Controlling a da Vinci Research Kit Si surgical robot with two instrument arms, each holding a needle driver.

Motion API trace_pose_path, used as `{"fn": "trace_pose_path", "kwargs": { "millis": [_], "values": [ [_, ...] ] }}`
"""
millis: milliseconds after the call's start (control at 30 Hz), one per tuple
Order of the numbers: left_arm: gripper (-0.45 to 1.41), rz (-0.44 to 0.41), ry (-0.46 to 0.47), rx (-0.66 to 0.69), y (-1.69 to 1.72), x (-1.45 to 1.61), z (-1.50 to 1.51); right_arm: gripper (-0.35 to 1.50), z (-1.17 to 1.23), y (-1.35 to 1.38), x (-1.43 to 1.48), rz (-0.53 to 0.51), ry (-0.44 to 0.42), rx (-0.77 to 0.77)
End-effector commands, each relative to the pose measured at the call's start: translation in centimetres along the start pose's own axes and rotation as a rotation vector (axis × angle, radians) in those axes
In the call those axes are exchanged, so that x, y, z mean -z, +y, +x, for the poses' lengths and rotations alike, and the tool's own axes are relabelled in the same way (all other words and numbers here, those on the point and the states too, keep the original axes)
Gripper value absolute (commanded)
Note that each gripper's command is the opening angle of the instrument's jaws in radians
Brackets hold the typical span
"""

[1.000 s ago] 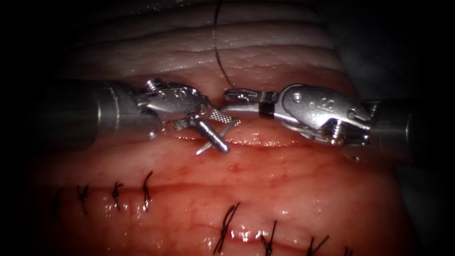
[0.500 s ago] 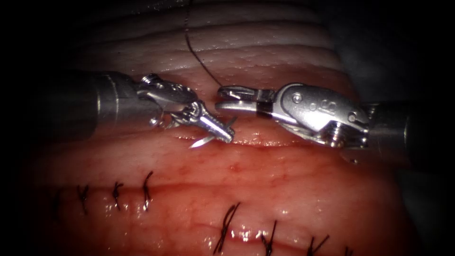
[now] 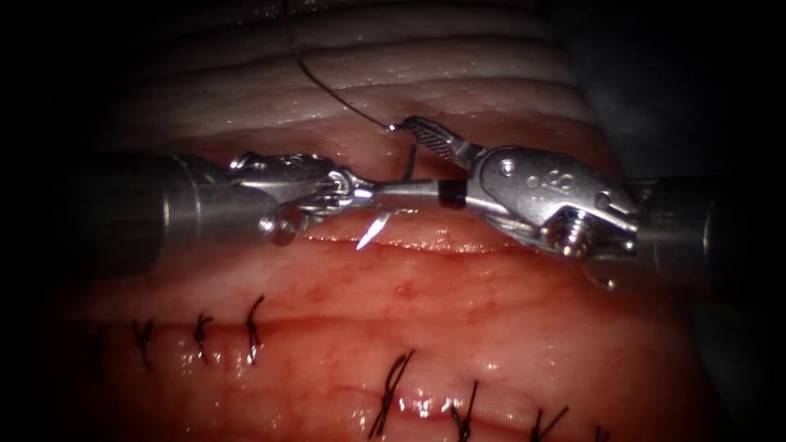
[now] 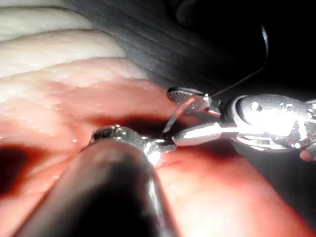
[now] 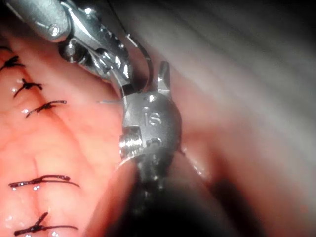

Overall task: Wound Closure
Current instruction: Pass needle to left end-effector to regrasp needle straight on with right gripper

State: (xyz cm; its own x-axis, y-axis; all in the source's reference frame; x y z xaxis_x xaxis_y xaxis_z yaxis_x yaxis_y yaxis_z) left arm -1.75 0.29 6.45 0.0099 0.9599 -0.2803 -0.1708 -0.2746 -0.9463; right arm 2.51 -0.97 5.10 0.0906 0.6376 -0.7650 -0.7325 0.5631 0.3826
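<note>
Right pincer [image 3: 409, 160] spread since earlier frame, one jaw lifted far, grasping nothing. Left pincer [image 3: 360, 192] clenched on needle [image 3: 401, 176] near mid-curve. Needle free of tissue [image 3: 458, 319], tip [image 3: 367, 236] pointing near over cut [image 3: 442, 245], between both pincers. Thread [image 3: 327, 86] trails far-left.

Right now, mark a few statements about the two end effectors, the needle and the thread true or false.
1. The left end effector is shut on the needle, a little behind its point. True.
2. The right end effector is shut on the thread. False: its jaws are open and hold nothing.
3. The needle is buried in the tissue. False: it is free, its point bare above the cut.
4. The thread runs from the needle's rear end up over the pale tissue. True.
</note>
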Motion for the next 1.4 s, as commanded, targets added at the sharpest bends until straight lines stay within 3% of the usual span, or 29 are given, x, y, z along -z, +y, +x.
{"fn": "trace_pose_path", "kwargs": {
  "millis": [33,333,467,667,833,1233,1333,1400],
  "values": [
    [-0.45,0.011,0.014,-0.013,-0.04,-0.07,-0.01,1.2,-0.02,-0.02,-0.06,-0.022,0.0,0.003],
    [-0.45,0.054,0.085,-0.065,-0.02,-0.13,-0.18,1.08,0.0,0.01,-0.04,-0.038,0.067,-0.034],
    [-0.45,0.049,0.096,-0.062,-0.01,-0.12,-0.16,1.2,-0.01,-0.04,-0.07,-0.038,0.065,-0.032],
    [-0.45,0.046,0.097,-0.067,0.04,-0.11,-0.17,1.2,-0.02,-0.04,-0.08,-0.034,0.06,-0.031],
    [-0.45,0.041,0.096,-0.067,0.08,-0.12,-0.18,1.06,-0.04,-0.04,-0.08,-0.032,0.056,-0.023],
    [-0.45,0.039,0.098,-0.071,0.11,-0.11,-0.17,1.03,-0.09,-0.06,-0.11,-0.03,0.039,-0.006],
    [-0.45,0.04,0.098,-0.071,0.11,-0.11,-0.18,0.63,-0.09,-0.07,-0.09,-0.028,0.037,-0.005],
    [-0.45,0.04,0.098,-0.071,0.12,-0.11,-0.18,-0.33,-0.11,-0.09,-0.08,-0.026,0.036,-0.003]
  ]
}}
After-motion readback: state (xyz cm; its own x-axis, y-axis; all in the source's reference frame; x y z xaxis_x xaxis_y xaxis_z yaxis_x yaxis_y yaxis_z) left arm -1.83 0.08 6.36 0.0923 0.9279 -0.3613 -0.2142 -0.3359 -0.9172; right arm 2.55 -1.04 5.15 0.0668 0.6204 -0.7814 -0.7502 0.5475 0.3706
